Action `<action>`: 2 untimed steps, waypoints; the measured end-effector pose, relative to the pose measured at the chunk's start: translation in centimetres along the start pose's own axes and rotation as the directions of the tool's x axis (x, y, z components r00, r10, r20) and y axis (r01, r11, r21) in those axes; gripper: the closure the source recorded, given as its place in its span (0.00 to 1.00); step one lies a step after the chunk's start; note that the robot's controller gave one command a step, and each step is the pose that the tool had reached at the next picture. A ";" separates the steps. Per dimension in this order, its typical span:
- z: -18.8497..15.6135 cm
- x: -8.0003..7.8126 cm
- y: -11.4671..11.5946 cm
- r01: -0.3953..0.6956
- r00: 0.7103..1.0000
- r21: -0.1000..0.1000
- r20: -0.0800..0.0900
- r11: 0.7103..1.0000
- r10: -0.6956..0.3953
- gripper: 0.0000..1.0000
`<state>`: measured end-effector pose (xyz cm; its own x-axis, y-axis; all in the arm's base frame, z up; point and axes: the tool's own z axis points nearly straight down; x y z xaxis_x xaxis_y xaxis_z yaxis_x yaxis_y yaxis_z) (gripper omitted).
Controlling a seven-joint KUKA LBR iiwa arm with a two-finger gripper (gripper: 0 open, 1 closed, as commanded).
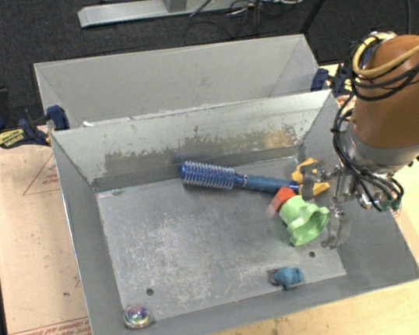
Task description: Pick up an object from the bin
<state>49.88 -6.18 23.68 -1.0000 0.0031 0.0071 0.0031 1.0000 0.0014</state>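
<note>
Scuffed grey metal lines the bin [182,246]. Near its right wall the gripper [334,223] hangs just beside a crumpled green lump [305,221], soft-looking, with an orange bit [281,198] at its top edge. I cannot tell whether the claw is open or closed. A good grab would likely centre over the green folds, clear of the bristly blue brush [219,175] and the sloped wall.

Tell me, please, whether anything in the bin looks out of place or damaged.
Nothing stands out: the blue brush, the green lump beside the gripper and the small blue piece lie loose, none visibly broken.
</note>
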 end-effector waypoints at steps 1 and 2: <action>16.7 -4.6 -3.9 -0.089 0.996 0.000 0.014 0.996 0.089 0.00; 16.6 -7.3 -8.3 -0.124 0.992 -0.010 0.006 0.992 0.124 0.00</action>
<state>57.00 -14.53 7.04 -0.9919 0.1273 0.0016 0.1273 0.9918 0.0102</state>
